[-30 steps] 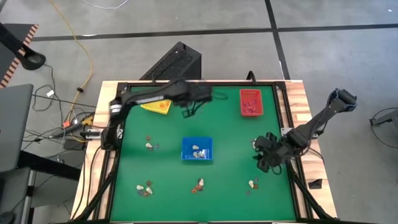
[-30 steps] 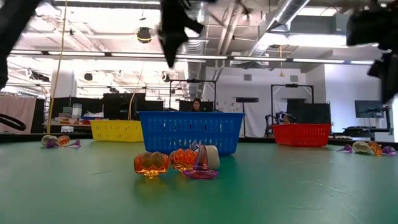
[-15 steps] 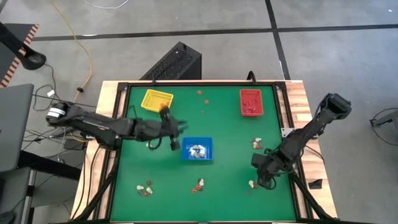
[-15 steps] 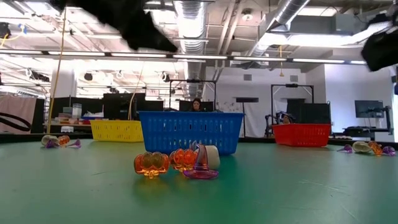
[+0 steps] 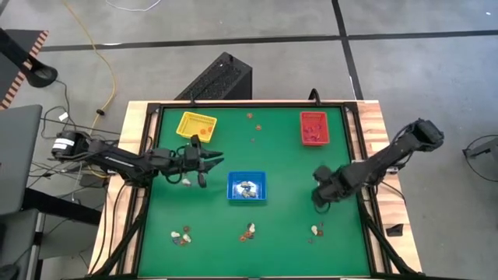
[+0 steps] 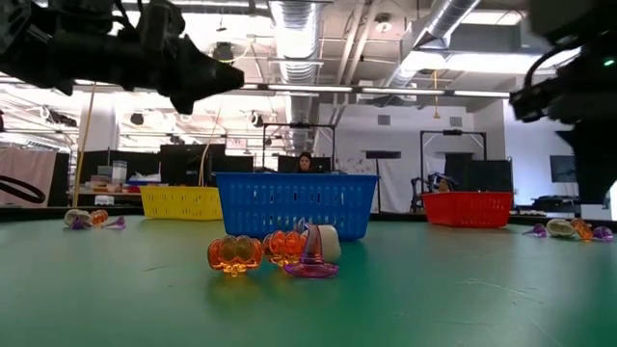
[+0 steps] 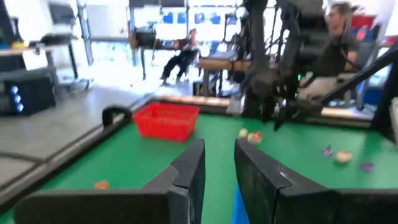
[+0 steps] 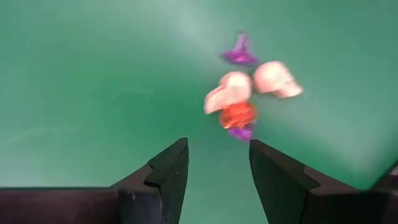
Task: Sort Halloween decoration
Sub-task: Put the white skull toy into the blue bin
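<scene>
Presently we find the Halloween decoration [image 5: 315, 230] in small clusters about the green table [image 5: 288, 171], some lying in the blue tray [image 5: 247, 187]. The right gripper [image 5: 319, 198] hangs above one cluster, its fingers parted and empty. The left gripper [image 5: 212, 159], between the yellow tray [image 5: 195, 125] and the blue tray, shows a narrow gap and grasps nothing.

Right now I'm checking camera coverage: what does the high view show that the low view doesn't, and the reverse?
Only the high view shows the trinkets lying inside the blue tray, plus loose pieces on the mat between the yellow and red trays. Only the low view shows the room behind, with a seated person. Both show the yellow tray, both arms above the green table, and the trinket clusters.
</scene>
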You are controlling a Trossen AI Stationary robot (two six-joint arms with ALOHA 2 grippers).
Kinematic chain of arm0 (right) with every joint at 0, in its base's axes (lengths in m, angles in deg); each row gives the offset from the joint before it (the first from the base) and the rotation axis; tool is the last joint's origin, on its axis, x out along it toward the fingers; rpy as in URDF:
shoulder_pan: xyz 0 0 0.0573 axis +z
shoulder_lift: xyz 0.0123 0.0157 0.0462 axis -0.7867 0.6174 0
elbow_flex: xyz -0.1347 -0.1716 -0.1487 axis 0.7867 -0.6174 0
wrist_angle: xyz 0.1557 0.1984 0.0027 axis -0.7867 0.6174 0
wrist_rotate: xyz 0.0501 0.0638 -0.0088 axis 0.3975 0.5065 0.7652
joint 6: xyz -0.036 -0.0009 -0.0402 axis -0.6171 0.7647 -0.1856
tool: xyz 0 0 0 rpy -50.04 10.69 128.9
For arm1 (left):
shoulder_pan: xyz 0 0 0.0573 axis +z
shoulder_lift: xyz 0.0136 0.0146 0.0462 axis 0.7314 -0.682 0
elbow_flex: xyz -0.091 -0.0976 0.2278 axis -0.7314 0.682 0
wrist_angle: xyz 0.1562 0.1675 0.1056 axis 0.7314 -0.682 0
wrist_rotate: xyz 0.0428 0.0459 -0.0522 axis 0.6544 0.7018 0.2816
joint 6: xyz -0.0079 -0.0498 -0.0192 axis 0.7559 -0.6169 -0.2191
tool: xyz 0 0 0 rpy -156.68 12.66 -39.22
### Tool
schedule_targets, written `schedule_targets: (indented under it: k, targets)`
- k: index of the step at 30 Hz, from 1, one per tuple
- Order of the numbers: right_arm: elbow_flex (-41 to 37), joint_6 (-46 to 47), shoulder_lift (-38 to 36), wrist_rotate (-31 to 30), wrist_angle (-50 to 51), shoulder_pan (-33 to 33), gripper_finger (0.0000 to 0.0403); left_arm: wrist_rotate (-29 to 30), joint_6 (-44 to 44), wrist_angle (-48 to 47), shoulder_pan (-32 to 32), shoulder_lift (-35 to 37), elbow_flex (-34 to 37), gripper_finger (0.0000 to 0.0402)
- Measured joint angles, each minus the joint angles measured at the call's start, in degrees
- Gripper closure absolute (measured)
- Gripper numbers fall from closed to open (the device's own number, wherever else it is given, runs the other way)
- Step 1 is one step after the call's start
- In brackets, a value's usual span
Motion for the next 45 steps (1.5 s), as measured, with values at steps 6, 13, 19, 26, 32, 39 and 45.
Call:
schedule_targets:
  k: [6,13,19,26,32,39,45]
  targets:
    - [0.0,-6.2,0.7,-0.6,0.4,-11.4,0.0203,-3.7,-1.0,0.2,0.8,0.8,0.5,0.0327]
    - [0.0,-21.0,0.7,1.7,-1.3,-20.4,0.0203,-4.2,-1.1,0.5,0.9,0.8,0.6,0.0327]
    - [-1.7,-31.7,0.7,7.0,0.1,-24.4,0.0203,-4.3,-1.1,0.6,0.9,0.8,0.6,0.0327]
    - [-3.0,-45.5,0.7,9.8,0.9,-29.8,0.0203,-4.3,-1.0,0.5,0.9,0.8,0.6,0.0327]
    - [-3.0,-47.0,0.7,11.1,0.2,-31.5,0.0203,-4.3,-0.9,0.5,0.9,0.8,0.6,0.0327]
    - [-3.0,-47.4,2.7,11.3,-0.7,-31.5,0.0203,-4.3,-0.9,0.5,0.9,0.8,0.6,0.0327]
    - [-2.8,-48.3,11.2,11.3,-3.2,-31.5,0.0203,-4.3,-0.9,0.5,0.9,0.8,0.5,0.0327]
